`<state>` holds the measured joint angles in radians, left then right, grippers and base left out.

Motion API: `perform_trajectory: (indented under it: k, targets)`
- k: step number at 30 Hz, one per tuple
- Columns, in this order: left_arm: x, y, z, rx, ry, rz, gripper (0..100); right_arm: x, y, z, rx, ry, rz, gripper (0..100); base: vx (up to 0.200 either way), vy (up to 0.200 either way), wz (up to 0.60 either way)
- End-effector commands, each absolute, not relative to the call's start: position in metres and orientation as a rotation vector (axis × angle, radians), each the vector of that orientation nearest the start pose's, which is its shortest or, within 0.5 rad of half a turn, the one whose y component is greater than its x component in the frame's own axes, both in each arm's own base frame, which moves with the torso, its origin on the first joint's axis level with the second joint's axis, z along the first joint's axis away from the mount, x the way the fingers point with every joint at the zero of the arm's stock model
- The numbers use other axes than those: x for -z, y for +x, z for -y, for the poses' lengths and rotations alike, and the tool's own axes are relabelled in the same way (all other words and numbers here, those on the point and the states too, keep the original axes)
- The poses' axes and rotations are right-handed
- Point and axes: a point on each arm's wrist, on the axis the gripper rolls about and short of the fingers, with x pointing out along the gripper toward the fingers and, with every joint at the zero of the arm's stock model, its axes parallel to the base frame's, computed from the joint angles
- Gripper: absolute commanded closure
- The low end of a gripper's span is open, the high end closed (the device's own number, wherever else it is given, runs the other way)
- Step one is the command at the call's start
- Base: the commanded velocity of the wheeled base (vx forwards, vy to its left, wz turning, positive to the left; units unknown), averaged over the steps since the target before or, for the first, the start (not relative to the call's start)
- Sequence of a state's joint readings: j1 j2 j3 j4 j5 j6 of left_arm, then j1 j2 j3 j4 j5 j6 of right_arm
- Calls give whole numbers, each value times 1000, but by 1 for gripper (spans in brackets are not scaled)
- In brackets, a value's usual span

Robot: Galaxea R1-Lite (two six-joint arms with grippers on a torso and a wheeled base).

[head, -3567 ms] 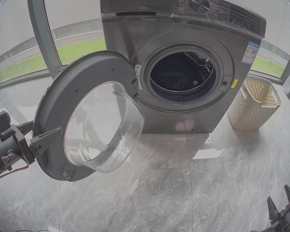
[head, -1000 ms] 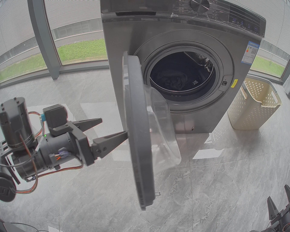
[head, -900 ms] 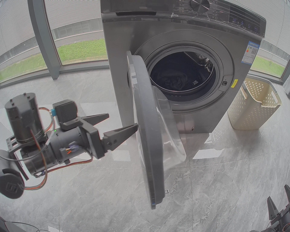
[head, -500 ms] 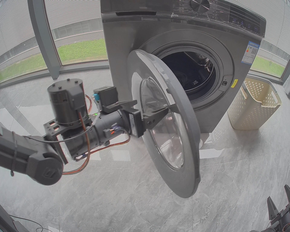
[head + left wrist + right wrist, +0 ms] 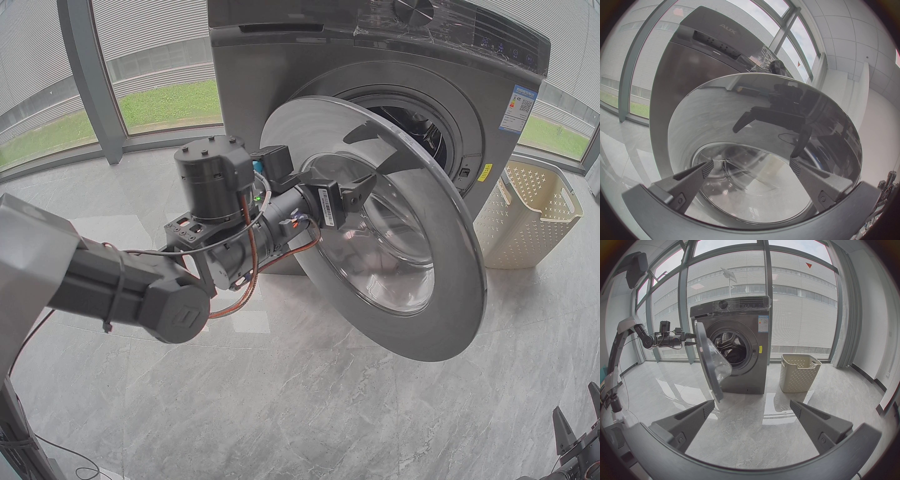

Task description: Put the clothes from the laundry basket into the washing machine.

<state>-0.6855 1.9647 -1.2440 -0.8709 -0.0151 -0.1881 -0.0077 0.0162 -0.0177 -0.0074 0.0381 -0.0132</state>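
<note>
The grey washing machine (image 5: 262, 75) stands ahead with its round door (image 5: 437, 300) swung partway over the drum opening (image 5: 419, 125). My left gripper (image 5: 350, 181) is open, its fingertips against the door's mirrored outer face (image 5: 725, 103). In the right wrist view the door (image 5: 704, 365) stands at an angle, with dark clothes (image 5: 734, 354) lying in the drum. The cream laundry basket (image 5: 531, 219) sits on the floor right of the machine and looks empty. My right gripper (image 5: 752, 405) is open and holds nothing, low at the right (image 5: 575, 400), far from the machine.
Glossy grey floor tiles (image 5: 281, 406) spread out before the machine. Tall windows and a grey pillar (image 5: 87, 81) stand behind on the left. The basket (image 5: 800, 372) stands close to the machine's right side.
My left arm has swept right, pushing the door from wide open to partway shut over the drum. The right arm has kept still.
</note>
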Motion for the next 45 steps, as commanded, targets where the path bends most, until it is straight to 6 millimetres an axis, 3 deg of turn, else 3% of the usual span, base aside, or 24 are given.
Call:
perform_trajectory:
  k: [1,11,15,17,20,24,25,26,28,29,32,37,45]
  targets:
    - [-227,327,262,687,-240,84,0,-76,-23,-1,-31,-14,8,0,0,0,0]
    - [-230,376,279,515,-331,153,0,-76,-23,-1,-32,-14,8,0,0,0,0]
    - [-230,376,279,501,-353,142,0,-76,-23,-1,-31,-14,8,0,0,0,0]
    - [-234,366,275,506,-349,130,0,-76,-23,-1,-31,-14,8,0,0,0,0]
    - [-242,324,256,529,-321,70,0,-76,-23,-1,-31,-14,8,0,0,0,0]
    - [-243,254,216,572,-282,-6,0,-76,-23,-1,-31,-14,8,0,0,0,0]
    - [-243,248,212,576,-280,-10,0,-76,-23,-1,-32,-14,8,0,0,0,0]
    - [-240,209,186,601,-265,-34,0,-76,-23,-1,-32,-14,8,0,0,0,0]
    - [-237,187,168,606,-249,-36,0,-76,-23,-1,-31,-14,8,0,0,0,0]
    - [-226,158,141,613,-215,-47,0,-76,-23,-1,-31,-14,8,0,0,0,0]
    - [-206,120,104,633,-174,-56,0,-76,-23,-1,-31,-14,8,0,0,0,0]
    - [-178,82,55,528,-126,-12,0,-76,-23,-1,-31,-14,8,0,0,0,0]
    - [-146,36,12,289,-26,89,0,-76,-23,-1,-32,-16,8,0,0,0,0]
